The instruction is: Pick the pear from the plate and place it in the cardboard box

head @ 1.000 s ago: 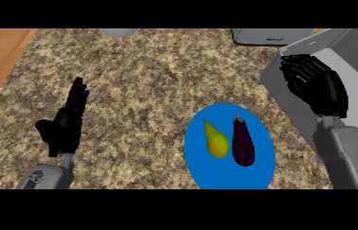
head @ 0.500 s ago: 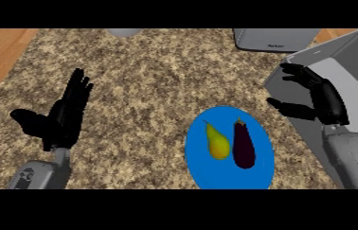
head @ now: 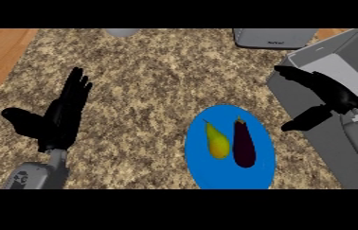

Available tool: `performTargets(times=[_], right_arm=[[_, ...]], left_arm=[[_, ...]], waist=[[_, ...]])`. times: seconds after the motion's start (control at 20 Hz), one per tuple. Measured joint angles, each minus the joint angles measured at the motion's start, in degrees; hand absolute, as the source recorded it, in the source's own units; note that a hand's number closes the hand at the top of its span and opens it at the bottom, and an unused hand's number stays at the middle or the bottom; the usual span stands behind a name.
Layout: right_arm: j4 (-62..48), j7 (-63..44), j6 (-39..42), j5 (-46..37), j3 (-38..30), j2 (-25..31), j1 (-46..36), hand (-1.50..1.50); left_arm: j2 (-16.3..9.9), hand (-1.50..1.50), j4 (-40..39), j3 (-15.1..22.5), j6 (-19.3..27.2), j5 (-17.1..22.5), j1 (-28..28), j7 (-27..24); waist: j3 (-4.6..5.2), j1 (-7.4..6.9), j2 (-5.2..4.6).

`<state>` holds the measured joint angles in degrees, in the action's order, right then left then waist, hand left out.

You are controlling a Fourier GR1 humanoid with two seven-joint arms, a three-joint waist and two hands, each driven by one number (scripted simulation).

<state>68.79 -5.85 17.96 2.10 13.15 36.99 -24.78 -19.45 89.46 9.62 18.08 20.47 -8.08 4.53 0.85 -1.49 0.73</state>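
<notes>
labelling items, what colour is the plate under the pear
Plain blue; the plate under the pear shows in the head view.

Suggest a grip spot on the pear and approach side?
Probably the pear's wide lower body, from above and its left: it lies flat on the plate, stem pointing away, with the eggplant close on its right. The right hand is open near it.

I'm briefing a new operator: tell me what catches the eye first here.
The bright blue plate low at centre-right stands out, with a yellow pear lying beside a dark eggplant. To the right of it the right hand spreads open in front of the grey box; the left hand rests open at the left.
</notes>
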Motion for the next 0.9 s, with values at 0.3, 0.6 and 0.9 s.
performTargets(times=[0.3, 0.6, 0.9], right_arm=[[4.1, -15.9, 9.34, 7.11, -0.26, -0.67, -3.87, -1.5], [9.46, -26.58, 9.89, 9.66, -1.21, -6.85, -5.43, -1.5], [9.72, -30.9, 8.64, 4.77, -0.38, -12.24, -5.88, -1.5]], left_arm=[[-0.44, 0.0, 1.87, -1.17, -0.53, 0.12, 0.75, 2.04], [0.71, 0.0, 2.03, -2.46, -1.21, -1.65, 0.41, 2.8], [2.02, 0.0, 3.1, -3.88, -2.42, -2.76, 1.11, 3.82]], waist=[[-0.61, 1.02, -0.42], [-0.78, 1.34, -0.6], [-0.82, 1.27, -0.68]])
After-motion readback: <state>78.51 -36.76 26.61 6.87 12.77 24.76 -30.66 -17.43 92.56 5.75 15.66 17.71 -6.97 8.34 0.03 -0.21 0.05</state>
